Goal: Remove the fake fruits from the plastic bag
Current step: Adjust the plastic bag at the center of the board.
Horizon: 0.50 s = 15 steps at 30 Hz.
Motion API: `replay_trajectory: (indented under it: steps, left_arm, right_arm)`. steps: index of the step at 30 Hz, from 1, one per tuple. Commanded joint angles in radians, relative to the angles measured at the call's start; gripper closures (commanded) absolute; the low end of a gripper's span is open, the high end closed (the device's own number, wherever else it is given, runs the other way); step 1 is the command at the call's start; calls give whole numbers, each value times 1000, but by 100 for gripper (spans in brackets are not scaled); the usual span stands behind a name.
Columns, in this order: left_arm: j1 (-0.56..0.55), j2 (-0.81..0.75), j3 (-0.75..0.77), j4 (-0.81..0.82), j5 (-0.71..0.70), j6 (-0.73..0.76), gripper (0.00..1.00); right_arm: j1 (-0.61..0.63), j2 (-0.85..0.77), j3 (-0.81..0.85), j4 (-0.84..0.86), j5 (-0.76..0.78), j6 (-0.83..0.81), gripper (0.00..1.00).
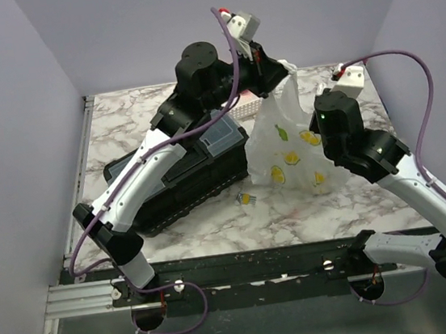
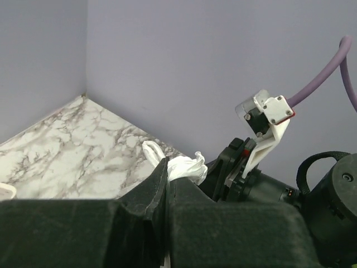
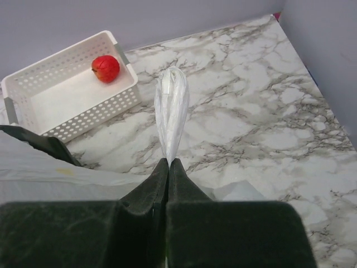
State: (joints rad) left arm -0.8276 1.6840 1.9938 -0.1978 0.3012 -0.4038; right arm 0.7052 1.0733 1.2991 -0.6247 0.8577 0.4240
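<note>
Pinching the plastic bag [image 1: 286,147] at its top with both claws. At the left gripper [image 2: 166,167]: clenched, fingers pressed flat together, a crumpled white loop of handle [image 2: 184,166] poking out just past the tips. At the right gripper [image 3: 168,162]: likewise clenched, nipping a second, twisted strip of handle [image 3: 171,106] standing up beyond the tips.

Bag, top view: peak held up at the left claw over the far side of the marble table [image 1: 120,122], right shoulder caught at the right claw, body fanning down from both onto the marble. On the thin film: several yellow patches [image 1: 291,157] and one green patch [image 1: 282,133], printed lemon slices and a leaf.

White perforated basket [image 3: 95,114], right wrist view: left of and beyond the right claw, apart from the pinched strip. Inside: one red fruit [image 3: 105,68], close to the far wall.

Black toolbox [image 1: 184,184]: lying under the left arm, just left of the bag; contents not visible.

Small yellow-and-white item [image 1: 246,199] on the marble just in front of the bag's left corner; too small to identify.
</note>
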Motion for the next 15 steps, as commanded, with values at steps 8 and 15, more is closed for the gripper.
replay_trajectory:
  steps: [8, 15]
  left_arm:
    - [70, -220, -374, -24, 192, -31, 100]
    - [71, -437, -680, -72, 178, 41, 100]
  right_arm:
    - [-4, -209, -210, -115, -332, 199, 93]
    - [-5, -361, -368, -189, -682, 302, 60]
